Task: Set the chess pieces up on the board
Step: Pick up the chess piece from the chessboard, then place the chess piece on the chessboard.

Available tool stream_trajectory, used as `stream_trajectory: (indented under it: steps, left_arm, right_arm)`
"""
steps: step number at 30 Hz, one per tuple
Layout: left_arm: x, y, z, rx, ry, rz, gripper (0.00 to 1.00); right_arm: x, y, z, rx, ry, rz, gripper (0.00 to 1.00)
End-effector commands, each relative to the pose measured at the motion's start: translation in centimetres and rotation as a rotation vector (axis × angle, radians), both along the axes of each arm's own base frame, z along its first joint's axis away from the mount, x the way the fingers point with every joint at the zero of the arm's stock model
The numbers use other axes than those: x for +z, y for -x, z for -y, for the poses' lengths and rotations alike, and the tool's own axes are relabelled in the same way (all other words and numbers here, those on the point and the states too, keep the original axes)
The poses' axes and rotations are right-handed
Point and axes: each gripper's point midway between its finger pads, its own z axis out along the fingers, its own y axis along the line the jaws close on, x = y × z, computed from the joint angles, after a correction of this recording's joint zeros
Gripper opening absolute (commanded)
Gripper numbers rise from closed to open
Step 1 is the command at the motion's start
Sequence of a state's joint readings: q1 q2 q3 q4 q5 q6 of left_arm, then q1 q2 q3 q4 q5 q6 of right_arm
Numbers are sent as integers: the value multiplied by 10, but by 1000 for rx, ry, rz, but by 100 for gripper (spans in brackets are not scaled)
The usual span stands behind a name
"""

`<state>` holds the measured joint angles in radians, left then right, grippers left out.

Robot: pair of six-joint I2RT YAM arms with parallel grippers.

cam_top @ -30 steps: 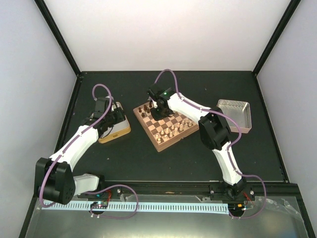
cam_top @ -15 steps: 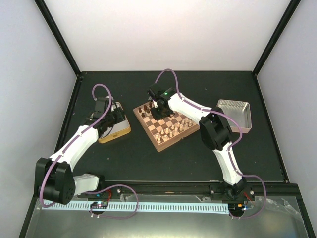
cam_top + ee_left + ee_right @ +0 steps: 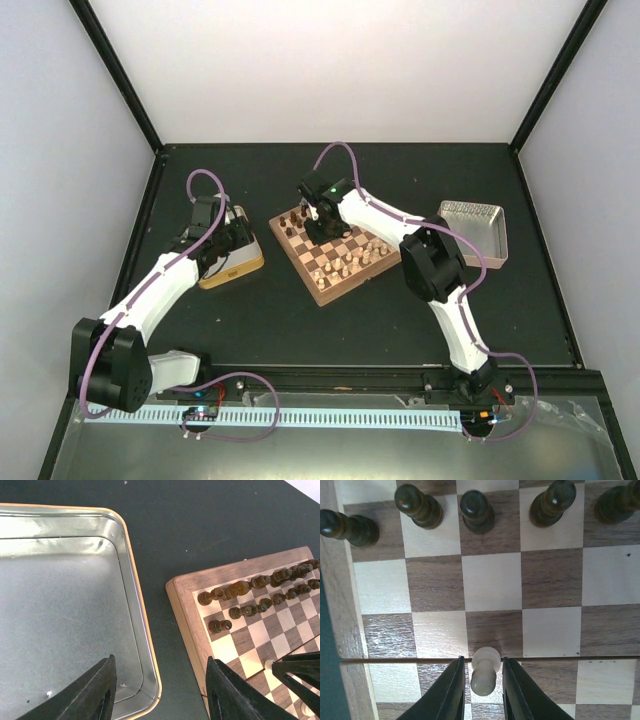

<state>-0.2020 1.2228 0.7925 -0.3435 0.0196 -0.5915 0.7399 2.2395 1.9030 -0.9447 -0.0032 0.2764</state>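
While the pale pawn (image 3: 485, 664) stands upright between the fingers of the right end effector (image 3: 483, 682), a sliver of the board (image 3: 342, 610) shows on each side of it. The jaws look slightly spread, flanking the pawn rather than pinching it. It rests on the fold seam, long axis vertical. Bare squares lie toward 12 o'clock before the dark pieces (image 3: 477, 512), and the rim is near at 9 o'clock. The left end effector (image 3: 160, 692) is spread and empty over the tin tray (image 3: 142, 630), off the board's 9 o'clock side, so the right arm is likely the one to act.
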Motion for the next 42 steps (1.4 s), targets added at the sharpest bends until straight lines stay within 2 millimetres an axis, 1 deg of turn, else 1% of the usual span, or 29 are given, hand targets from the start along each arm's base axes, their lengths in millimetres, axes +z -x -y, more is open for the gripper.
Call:
stream_trajectory:
  steps: [1,3,5,8,9,10,12,14,16,17,18,20,21,23,25,33,37,42]
  left_arm:
    - [10,-3,1,-1,20,29,50]
    - [11,-3,1,-2,20,32,50]
    - [11,-3,1,-3,21,32,50]
    - [13,-4,1,-4,21,39,50]
    - [13,-4,1,-4,21,39,50]
    - [16,-5,2,-6,23,44,50]
    - [18,-6,2,-10,23,49,50]
    - [20,-7,3,-13,24,55,51]
    - [21,-9,4,-17,27,61,51]
    - [21,-9,5,-19,29,62,51]
    - [22,-10,5,-21,31,64,51]
    - [21,-11,7,-26,35,61,51]
    - [21,-12,7,-28,37,60,51]
    - [20,-13,8,-30,40,56,51]
    - [20,-14,9,-35,43,54,51]
    - [20,-13,10,-34,45,51,51]
    - [19,-12,10,-36,46,49,51]
    - [19,-12,10,-35,46,48,51]
  right_arm:
    - [-10,3,-1,0,15,-27,22]
    - [-9,2,-1,-2,15,-25,14]
    - [-3,-1,0,-12,16,-5,8]
    - [17,-11,5,-44,11,69,6]
    - [23,-15,11,-67,7,88,6]
    - [36,-19,18,-96,-13,114,5]
    - [46,-26,39,-167,-31,134,5]
    - [53,-31,66,-244,-57,142,5]
    - [54,-34,96,-318,-72,137,5]
    - [52,-37,115,-365,-75,130,5]
    - [49,-37,129,-395,-74,118,6]
    - [42,-36,151,-441,-66,95,6]
    - [38,-35,160,-457,-61,83,6]
    - [31,-32,172,-468,-50,66,6]
    - [26,-30,178,-467,-35,47,6]
    - [7,-23,170,-413,-50,-43,7]
    - [0,-19,172,-410,-28,-69,9]
    - [-5,-15,174,-405,-8,-87,10]
